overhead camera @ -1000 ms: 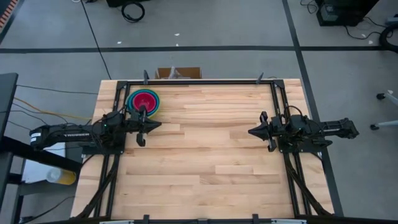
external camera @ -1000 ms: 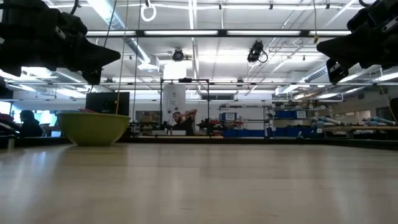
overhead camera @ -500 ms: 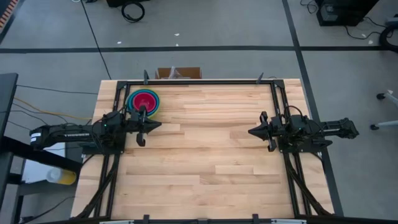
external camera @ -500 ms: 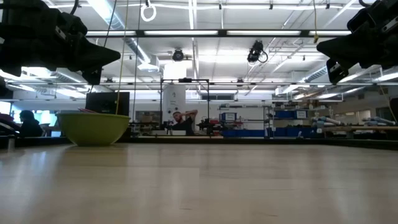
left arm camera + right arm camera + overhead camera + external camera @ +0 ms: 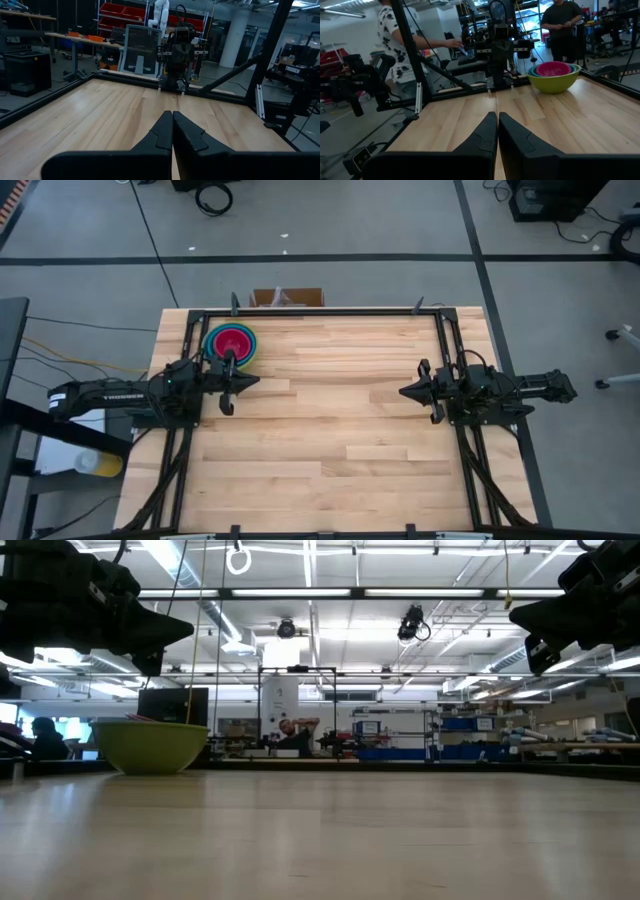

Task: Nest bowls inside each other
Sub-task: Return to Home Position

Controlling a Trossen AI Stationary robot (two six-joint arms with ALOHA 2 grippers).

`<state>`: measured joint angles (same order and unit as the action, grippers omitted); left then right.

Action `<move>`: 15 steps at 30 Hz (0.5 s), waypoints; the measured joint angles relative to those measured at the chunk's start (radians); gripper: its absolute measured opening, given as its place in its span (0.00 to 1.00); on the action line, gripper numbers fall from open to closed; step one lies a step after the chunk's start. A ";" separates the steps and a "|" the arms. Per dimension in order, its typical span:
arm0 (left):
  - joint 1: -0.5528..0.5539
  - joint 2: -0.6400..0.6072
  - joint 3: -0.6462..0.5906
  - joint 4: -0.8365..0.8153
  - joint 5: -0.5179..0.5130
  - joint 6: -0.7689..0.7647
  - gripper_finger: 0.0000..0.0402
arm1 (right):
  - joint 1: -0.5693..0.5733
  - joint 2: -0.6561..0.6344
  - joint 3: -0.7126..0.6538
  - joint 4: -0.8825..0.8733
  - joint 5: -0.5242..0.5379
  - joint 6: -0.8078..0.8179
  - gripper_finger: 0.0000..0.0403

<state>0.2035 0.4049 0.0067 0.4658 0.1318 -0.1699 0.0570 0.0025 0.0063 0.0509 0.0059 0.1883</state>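
Note:
The bowls (image 5: 231,342) stand as one nested stack at the table's far left: a lime green bowl (image 5: 555,81) outermost, blue rims inside it and a magenta bowl (image 5: 553,68) innermost, the stack resting on its base (image 5: 150,766). My left gripper (image 5: 253,381) hovers shut just near of the stack, above the table, pointing toward the right edge. My right gripper (image 5: 404,391) hovers shut at the table's right side, pointing toward the left edge. Neither holds anything.
A black frame rail (image 5: 320,311) runs along the table's far edge and down both sides. The bare wooden tabletop (image 5: 330,430) spreads between the two arms. People stand beyond the table (image 5: 400,40) in the room.

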 joint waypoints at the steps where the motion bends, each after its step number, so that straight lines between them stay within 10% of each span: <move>1: 0.000 0.000 0.000 0.000 0.000 0.000 0.02 | 0.000 0.000 0.000 0.000 0.000 0.000 0.06; 15: 0.000 0.000 0.000 0.000 0.000 0.000 0.02 | 0.000 0.000 0.000 0.000 0.000 0.000 0.06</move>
<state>0.2033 0.4049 0.0067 0.4658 0.1318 -0.1699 0.0570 0.0025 0.0063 0.0509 0.0059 0.1883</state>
